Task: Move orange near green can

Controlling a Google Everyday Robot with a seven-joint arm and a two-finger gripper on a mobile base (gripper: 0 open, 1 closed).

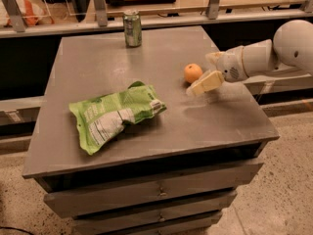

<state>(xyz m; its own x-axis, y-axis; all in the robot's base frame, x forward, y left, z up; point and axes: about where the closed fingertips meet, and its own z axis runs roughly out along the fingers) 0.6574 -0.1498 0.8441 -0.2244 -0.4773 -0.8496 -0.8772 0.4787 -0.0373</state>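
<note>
The orange (192,73) sits on the grey table (98,67), right of the middle. The green can (132,28) stands upright near the table's far edge, well apart from the orange. My gripper (204,73) comes in from the right at table height and is open. Its near finger (205,83) reaches just in front of and to the right of the orange, and its far finger (213,58) lies behind and to the right of it. The orange is at the mouth of the gripper, not held.
A flat light-green snack bag (113,114) lies left of the middle of the table. The table has drawers (156,192) below. A railing with posts (100,6) runs behind the table's far edge. My white arm (274,53) extends over the right edge.
</note>
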